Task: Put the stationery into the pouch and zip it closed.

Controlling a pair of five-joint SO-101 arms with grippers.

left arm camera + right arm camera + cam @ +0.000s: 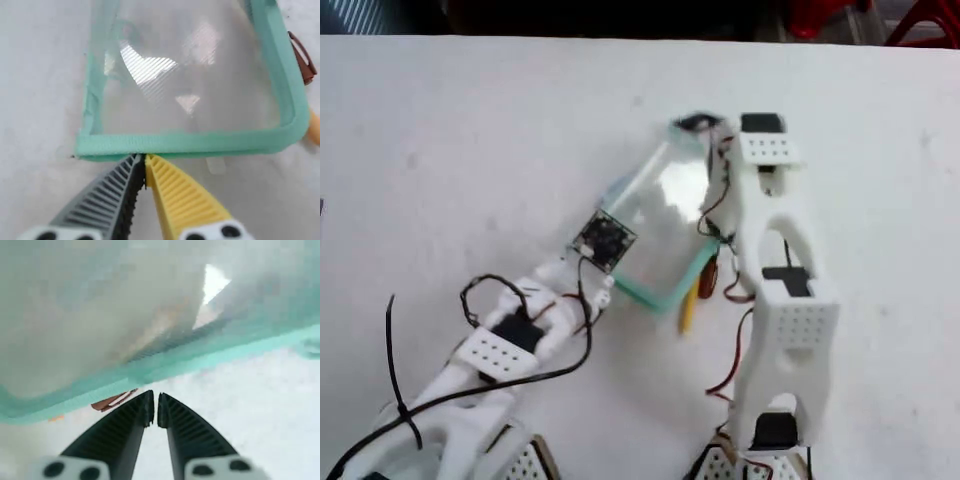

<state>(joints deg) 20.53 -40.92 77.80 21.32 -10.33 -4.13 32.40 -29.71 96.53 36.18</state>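
Note:
A clear pouch (660, 215) with a teal border lies at the table's middle. My left gripper (144, 161) comes from the near left, its grey and yellow fingers shut on the pouch's (190, 100) near teal edge. My right gripper (154, 401) is shut, its black tips just short of the pouch's (150, 367) teal side edge, with nothing seen between them. A yellow pencil (688, 306) and a brown item (708, 276) lie partly under the pouch's near corner. The brown item (300, 56) and the pencil (315, 127) sit beside that corner in the left wrist view.
The right arm (782, 320) stands along the pouch's right side, with red wires (732, 360) hanging from it. Black cables (480, 295) loop over the left arm. Bare white table (470, 130) lies to the far left and far right.

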